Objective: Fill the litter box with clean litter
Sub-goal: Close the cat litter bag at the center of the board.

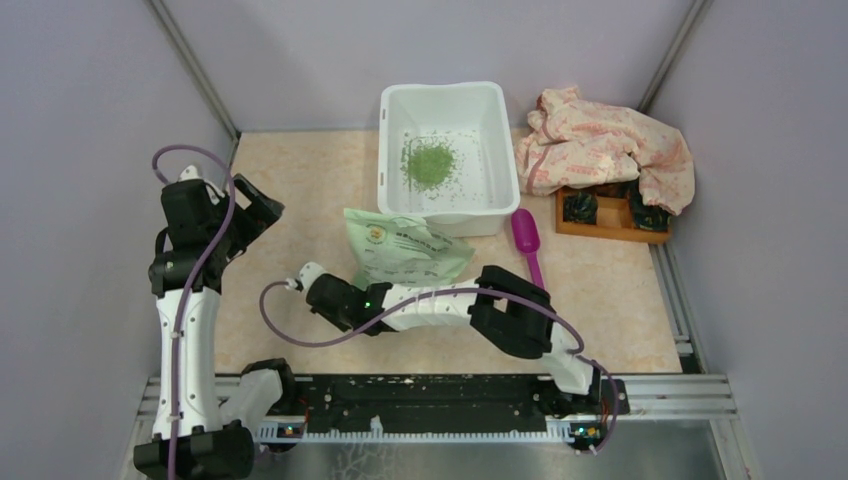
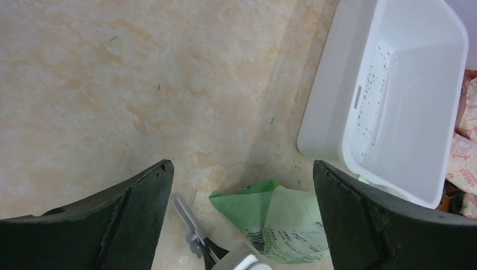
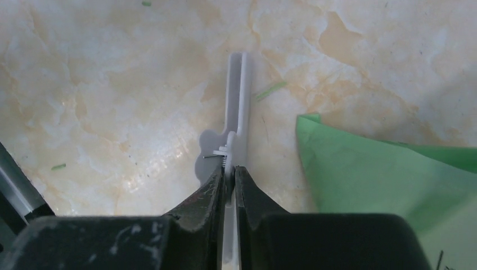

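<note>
Top view: the litter box (image 1: 394, 165) stands well apart from both grippers, at 2 o'clock from the right gripper (image 1: 303, 277) and near 3 o'clock from the left gripper (image 1: 256, 212). It sits upright, mouth up, long axis roughly 12 to 6. It contains the clean litter (image 1: 428, 163), one loose pile at centre with scattered granules around it. The left gripper is spread wide, holding nothing. The right gripper is pinched narrow on a white clip (image 3: 237, 101) lying on the table (image 1: 300, 180), just beside the green bag (image 1: 405, 246).

Litter pile (image 1: 429, 163) in white litter box (image 1: 490, 215), green bag (image 1: 405, 250) in front, magenta scoop (image 1: 527, 236) at rt
</note>
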Robot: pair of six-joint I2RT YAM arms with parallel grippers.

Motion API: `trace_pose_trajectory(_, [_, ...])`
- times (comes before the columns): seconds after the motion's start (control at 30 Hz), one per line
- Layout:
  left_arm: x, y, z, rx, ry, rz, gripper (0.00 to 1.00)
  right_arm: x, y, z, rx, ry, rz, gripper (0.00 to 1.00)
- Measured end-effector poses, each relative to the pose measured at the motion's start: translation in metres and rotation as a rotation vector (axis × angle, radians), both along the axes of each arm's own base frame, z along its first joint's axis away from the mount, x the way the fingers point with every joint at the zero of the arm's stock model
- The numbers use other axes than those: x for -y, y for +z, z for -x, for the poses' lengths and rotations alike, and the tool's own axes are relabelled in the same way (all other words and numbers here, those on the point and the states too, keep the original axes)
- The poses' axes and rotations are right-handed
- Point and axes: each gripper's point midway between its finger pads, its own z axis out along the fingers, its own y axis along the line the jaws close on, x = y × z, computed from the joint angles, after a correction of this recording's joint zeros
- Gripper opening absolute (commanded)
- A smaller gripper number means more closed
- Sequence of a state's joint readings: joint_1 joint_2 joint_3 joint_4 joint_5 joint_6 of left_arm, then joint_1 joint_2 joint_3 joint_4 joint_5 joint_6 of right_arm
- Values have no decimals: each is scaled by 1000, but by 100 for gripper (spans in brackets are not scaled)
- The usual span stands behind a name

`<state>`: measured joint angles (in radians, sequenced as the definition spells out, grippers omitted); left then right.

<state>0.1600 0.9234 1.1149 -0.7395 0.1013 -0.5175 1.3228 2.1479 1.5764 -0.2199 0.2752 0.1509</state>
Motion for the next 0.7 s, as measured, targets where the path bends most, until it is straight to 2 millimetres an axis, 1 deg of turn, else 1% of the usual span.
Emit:
trace_pose_trajectory(0.1, [1, 1, 0, 2, -4, 2, 99, 12, 3, 1, -4, -6, 5, 0])
trace_pose_trajectory(0.27, [2, 1, -1, 11, -11, 6, 99, 38, 3, 10, -20, -5, 34, 0])
trace_pose_trajectory(0.33, [3, 2, -2, 14, -14, 7, 99, 53, 4, 14, -28, -3, 50, 0])
trace_pose_trajectory(0.43, [4, 3, -3, 19, -20, 10, 99, 82, 10, 24, -51, -7, 72, 0])
trace_pose_trajectory(0.5, [4, 3, -4, 25, -24, 12, 99, 106, 21, 32, -64, -13, 74, 0])
trace_pose_trajectory(0.57, [6, 1, -5, 25, -33, 18, 99, 128, 38, 39, -70, -23, 53, 0])
trace_pose_trajectory(0.7, [8, -1, -8, 22, -45, 26, 99, 163, 72, 46, -68, -61, -20, 0])
